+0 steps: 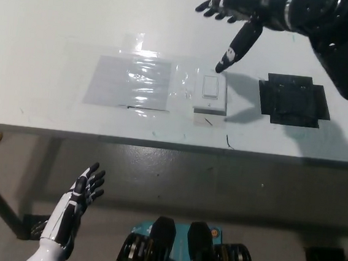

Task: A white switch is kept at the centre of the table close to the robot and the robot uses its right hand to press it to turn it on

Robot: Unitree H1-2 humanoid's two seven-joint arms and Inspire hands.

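A white wall switch (210, 92) lies flat on the white table (60, 27), near the front edge at the centre. My black right hand (237, 16) hovers above and just behind it, open with fingers spread. One finger points down, its tip (220, 67) just past the switch's far right corner; I cannot tell if it touches anything. My white left hand (78, 198) rests open below the table edge at the lower left.
A clear taped plastic sheet (129, 82) lies left of the switch. A black square patch (293, 100) lies to its right. The table's front edge (160, 143) runs across the picture, with floor below it.
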